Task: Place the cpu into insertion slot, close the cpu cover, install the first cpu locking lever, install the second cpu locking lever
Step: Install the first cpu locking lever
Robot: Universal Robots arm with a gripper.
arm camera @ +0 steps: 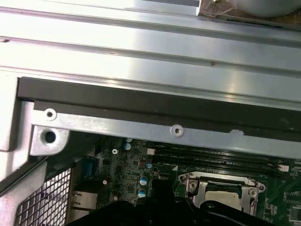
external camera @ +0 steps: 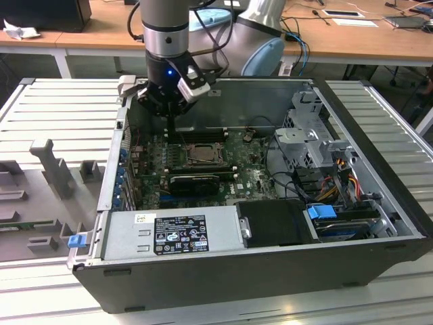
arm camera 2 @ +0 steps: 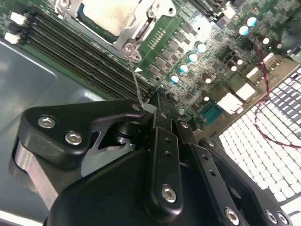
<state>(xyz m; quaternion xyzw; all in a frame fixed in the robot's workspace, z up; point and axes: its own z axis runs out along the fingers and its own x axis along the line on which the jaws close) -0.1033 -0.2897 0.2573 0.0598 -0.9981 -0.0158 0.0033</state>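
Lying open on its side, the computer case point(external camera: 203, 274) holds the green motherboard point(external camera: 254, 172), with the cpu cover point(arm camera 2: 143, 23) folded down flat near the board's middle. Just beside the cover hangs the gripper point(arm camera 2: 153, 106), its fingers point(arm camera 2: 164, 122) drawn together (no gap shows between them). Framed in the cover's window sits the cpu point(arm camera 2: 108, 12), silver top up. From the cover's corner a thin wire locking lever point(arm camera 2: 135, 80) runs out to the fingertips, touching them.

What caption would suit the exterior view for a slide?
Gripper inside the open computer case, near the cpu in its socket.
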